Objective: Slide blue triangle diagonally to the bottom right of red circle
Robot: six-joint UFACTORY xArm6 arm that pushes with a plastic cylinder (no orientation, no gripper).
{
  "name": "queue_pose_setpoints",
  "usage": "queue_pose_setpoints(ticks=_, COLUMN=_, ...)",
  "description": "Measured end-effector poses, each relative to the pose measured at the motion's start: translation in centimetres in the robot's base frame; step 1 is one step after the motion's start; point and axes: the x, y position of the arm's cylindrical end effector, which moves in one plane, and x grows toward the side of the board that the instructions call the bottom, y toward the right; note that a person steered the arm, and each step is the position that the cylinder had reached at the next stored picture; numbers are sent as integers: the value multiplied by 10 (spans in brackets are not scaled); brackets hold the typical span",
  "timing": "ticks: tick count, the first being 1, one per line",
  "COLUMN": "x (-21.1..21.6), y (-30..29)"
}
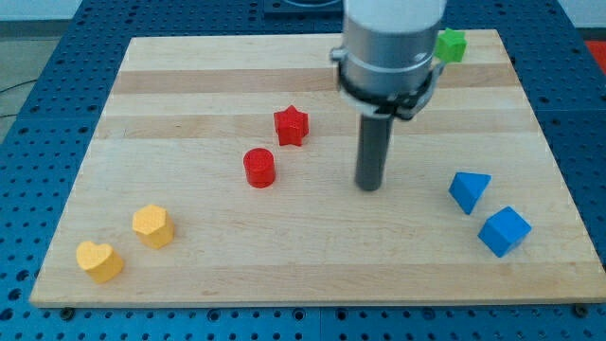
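Note:
The blue triangle [469, 190] lies at the view's right, lower part of the wooden board [189, 265]. The red circle [258, 168] sits left of the board's middle. My tip [368, 187] rests on the board between them, about level with the blue triangle and well to its left, touching neither block. The arm's grey housing hangs above the tip.
A blue cube [504, 231] lies just below-right of the triangle. A red star [292, 125] sits above-right of the red circle. A green block [452, 44] is at the top right. A yellow hexagon [152, 225] and a yellow heart [99, 261] lie at the bottom left.

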Motion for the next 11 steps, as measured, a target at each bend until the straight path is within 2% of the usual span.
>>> queue_pose_setpoints(ticks=1, x=-38, y=75)
queue_pose_setpoints(ticks=2, x=-21, y=179)
queue_pose_setpoints(ticks=3, x=19, y=173)
queue_pose_setpoints(ticks=4, x=41, y=110)
queue_pose_setpoints(ticks=5, x=54, y=92)
queue_pose_setpoints(ticks=6, x=49, y=90)
queue_pose_setpoints(ticks=7, x=24, y=116)
queue_pose_setpoints(ticks=8, x=13, y=67)
queue_pose_setpoints(ticks=9, x=21, y=38)
queue_pose_setpoints(ticks=10, x=31, y=48)
queue_pose_setpoints(ticks=11, x=46, y=21)
